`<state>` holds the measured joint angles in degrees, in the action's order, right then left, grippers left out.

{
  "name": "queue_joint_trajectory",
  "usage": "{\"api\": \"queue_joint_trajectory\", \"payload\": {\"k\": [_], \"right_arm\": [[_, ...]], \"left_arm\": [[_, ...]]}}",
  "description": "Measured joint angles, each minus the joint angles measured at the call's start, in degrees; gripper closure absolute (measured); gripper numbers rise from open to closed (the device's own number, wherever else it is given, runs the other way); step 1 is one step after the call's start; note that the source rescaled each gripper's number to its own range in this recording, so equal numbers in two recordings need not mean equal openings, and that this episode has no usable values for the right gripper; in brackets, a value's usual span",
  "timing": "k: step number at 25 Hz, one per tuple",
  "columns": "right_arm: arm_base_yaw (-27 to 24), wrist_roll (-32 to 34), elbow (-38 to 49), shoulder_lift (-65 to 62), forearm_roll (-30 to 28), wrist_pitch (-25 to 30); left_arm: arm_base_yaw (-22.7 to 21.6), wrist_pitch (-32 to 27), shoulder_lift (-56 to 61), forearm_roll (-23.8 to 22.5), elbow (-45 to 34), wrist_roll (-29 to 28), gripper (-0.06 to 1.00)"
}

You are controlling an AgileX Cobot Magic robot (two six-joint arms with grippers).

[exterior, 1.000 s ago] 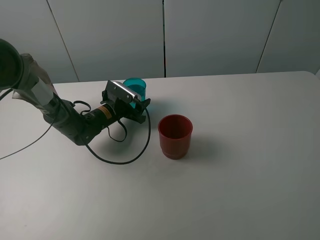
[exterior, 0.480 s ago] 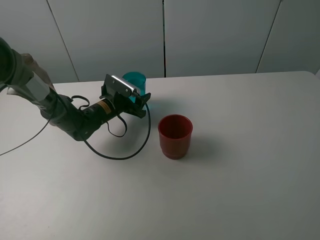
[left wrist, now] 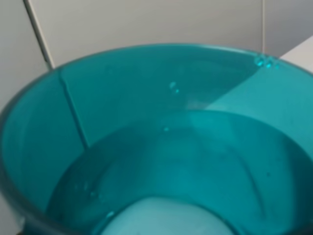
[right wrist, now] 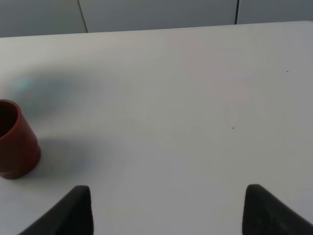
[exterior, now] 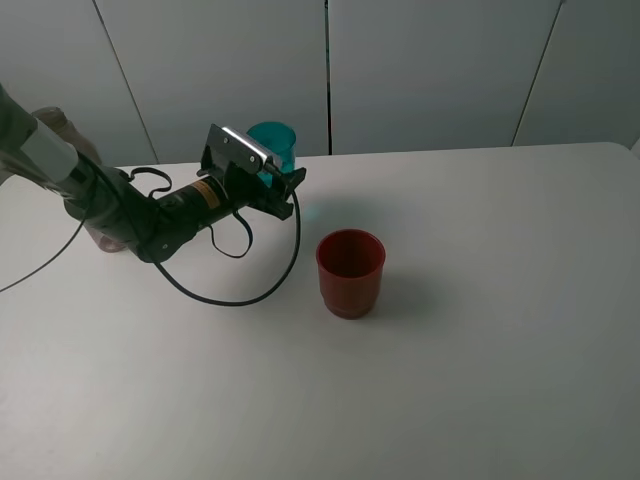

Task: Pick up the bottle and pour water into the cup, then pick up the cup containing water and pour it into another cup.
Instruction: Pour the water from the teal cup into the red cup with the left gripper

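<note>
My left gripper (exterior: 276,188) is shut on the lower part of the cup (exterior: 272,145), a translucent teal tumbler held upright above the table at the back left. The left wrist view is filled by the cup (left wrist: 146,137), with water inside it. Another cup (exterior: 350,272), dark red and wide, stands on the table to the right of and nearer than the held tumbler; its edge also shows in the right wrist view (right wrist: 14,142). The bottle (exterior: 104,240) stands at the far left, mostly hidden behind my left arm. My right gripper (right wrist: 168,215) is open above bare table.
A black cable (exterior: 235,295) loops from the left arm down onto the white table (exterior: 480,350), between the arm and the red cup. Grey wall panels (exterior: 430,70) rise behind the table's far edge.
My left gripper has lifted the teal cup higher off the table, and the arm has straightened upward with it. The red cup has not moved.
</note>
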<state>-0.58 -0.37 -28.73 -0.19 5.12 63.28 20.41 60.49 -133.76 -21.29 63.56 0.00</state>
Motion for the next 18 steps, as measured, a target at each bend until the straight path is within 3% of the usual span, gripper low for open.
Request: {"api": "queue_joint_trajectory", "payload": {"k": [8, 18], "right_arm": [[0.0, 0.0, 0.0, 0.0, 0.0, 0.0], [0.0, 0.0, 0.0, 0.0, 0.0, 0.0]], "left_arm": [[0.0, -4.73, 7.11, -2.6, -4.31, -0.66, 0.86], [0.12, -4.61, 11.76, -8.09, -7.17, 0.0, 0.86]]}}
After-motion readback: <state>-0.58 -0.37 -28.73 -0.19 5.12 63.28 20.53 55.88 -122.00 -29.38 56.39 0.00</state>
